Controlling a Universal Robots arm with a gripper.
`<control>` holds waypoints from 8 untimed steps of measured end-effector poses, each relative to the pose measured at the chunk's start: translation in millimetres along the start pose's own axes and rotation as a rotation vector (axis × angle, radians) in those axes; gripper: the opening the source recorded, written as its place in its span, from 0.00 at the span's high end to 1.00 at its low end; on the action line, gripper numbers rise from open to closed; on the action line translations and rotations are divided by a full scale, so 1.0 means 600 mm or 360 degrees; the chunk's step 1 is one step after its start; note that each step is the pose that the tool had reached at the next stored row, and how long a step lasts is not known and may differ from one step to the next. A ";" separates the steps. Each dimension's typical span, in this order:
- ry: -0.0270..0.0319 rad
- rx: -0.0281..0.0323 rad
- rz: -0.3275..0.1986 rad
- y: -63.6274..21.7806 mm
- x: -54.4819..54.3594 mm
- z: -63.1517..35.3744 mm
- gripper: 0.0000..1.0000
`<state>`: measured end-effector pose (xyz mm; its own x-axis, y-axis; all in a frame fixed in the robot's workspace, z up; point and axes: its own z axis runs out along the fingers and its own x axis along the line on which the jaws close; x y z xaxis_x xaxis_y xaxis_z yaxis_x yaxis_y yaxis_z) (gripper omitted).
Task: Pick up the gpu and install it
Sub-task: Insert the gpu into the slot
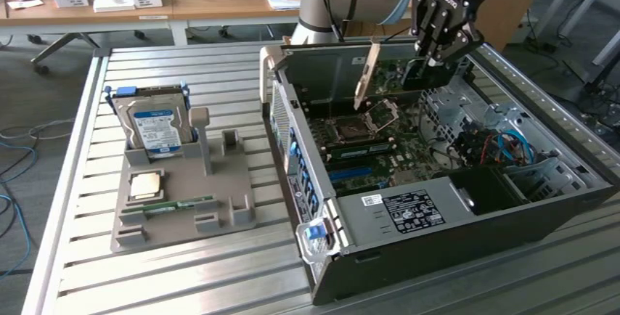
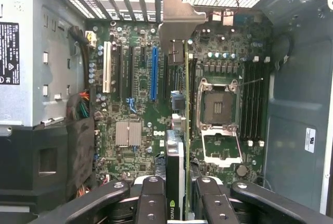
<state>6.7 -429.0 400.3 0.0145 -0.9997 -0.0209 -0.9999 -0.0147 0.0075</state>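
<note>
I'm looking at the desk [image 1: 194,279], which is carrying two things. The open case [image 1: 465,235] is lying on its side toward the exterior view's right, and a holder [image 1: 174,228] is sitting apart from it on the left. On the holder, the hard drive [image 1: 155,130] is standing upright at the far end, a processor chip [image 1: 147,184] is lying nearer, and the memory stick [image 1: 179,205] is lying nearest of the three. Inside the case, the jaws are holding the gpu [image 2: 176,166] on edge above the motherboard [image 2: 135,109], just beside the processor socket [image 2: 217,107]. Its bracket is pointing toward the case's slotted rear wall.
</note>
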 end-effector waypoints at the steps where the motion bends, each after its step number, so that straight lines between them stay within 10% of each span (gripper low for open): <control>1: -0.00002 0.00001 0.0001 0.001 0.000 0.000 0.73; 8: -0.00002 0.00001 0.0007 0.010 0.000 0.001 0.73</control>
<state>0.6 -429.0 399.6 0.0098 -0.9997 -0.0209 -0.9999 -0.0100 0.0076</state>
